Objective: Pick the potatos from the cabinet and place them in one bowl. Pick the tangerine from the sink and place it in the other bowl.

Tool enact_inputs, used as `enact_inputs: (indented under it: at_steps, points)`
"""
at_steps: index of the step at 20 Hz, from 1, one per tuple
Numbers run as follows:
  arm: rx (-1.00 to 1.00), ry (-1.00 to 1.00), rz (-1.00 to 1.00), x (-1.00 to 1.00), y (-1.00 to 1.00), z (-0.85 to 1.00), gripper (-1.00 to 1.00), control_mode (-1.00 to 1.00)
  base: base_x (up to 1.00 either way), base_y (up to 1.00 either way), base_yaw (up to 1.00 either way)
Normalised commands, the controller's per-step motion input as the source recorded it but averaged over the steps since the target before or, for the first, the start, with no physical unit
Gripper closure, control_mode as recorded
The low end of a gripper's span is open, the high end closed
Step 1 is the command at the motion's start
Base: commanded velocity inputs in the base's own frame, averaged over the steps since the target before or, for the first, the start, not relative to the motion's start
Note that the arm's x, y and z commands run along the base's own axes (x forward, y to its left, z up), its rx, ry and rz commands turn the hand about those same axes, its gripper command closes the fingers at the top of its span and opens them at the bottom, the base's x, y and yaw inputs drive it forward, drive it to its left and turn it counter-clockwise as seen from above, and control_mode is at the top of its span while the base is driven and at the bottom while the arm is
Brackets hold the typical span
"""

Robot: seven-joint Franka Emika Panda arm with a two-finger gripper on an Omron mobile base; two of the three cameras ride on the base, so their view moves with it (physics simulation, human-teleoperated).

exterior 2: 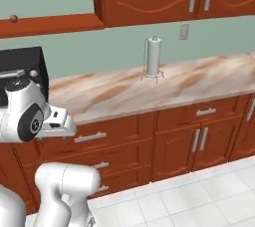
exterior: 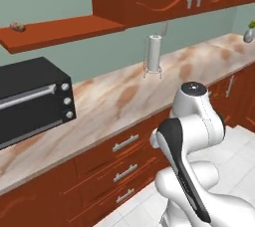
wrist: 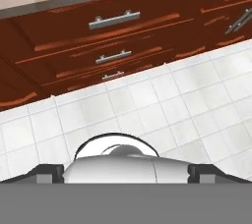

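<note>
On the far left of the left base view, a potato [exterior: 18, 27] lies near the left end of the cabinet's open shelf board [exterior: 64, 31], high above the counter; in the right base view it is the small brown lump [exterior 2: 14, 18] on that same board. So the task looks barely begun: at least that potato sits where it has to be picked from, and neither bowl, the sink nor the tangerine is in sight from where the base stands.

Below the shelf, a black toaster oven [exterior: 32, 99] takes up the left part of the marble counter [exterior: 124, 96]. Further right stands a paper towel holder [exterior: 154, 54], with bare counter on either side of it, and at the far right edge a small potted plant [exterior: 250, 32].

The arm is folded low in front of the drawer fronts [wrist: 110, 19], with the hand camera looking down at them and the white floor tiles [wrist: 162, 100]. The gripper [wrist: 125, 171] has its two dark tips spread as far apart as they go, with nothing between them (empty, by the look of it).

For room, the shelf's front edge overhangs the oven, so a reach for the potato would likely have to come in from the front, above the oven's top. The counter edge is close to the arm.
</note>
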Motion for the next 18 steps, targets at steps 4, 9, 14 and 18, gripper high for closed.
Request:
enact_inputs:
  at_steps: [4, 9, 14, 18]
  points:
    - [0.00, 0.00, 0.00, 0.00, 0.00, 0.00, -1.00, 1.00, 0.63, -0.06, 0.35]
    - [0.00, 0.00, 0.00, 0.00, 0.00, 0.00, -1.00, 1.00, 0.15, 0.09, 0.53]
    - [0.00, 0.00, 0.00, 0.00, 0.00, 0.00, -1.00, 1.00, 0.18, -0.23, 0.22]
    - [0.00, 0.00, 0.00, 0.00, 0.00, 0.00, -1.00, 1.00, 0.69, -0.03, 0.00]
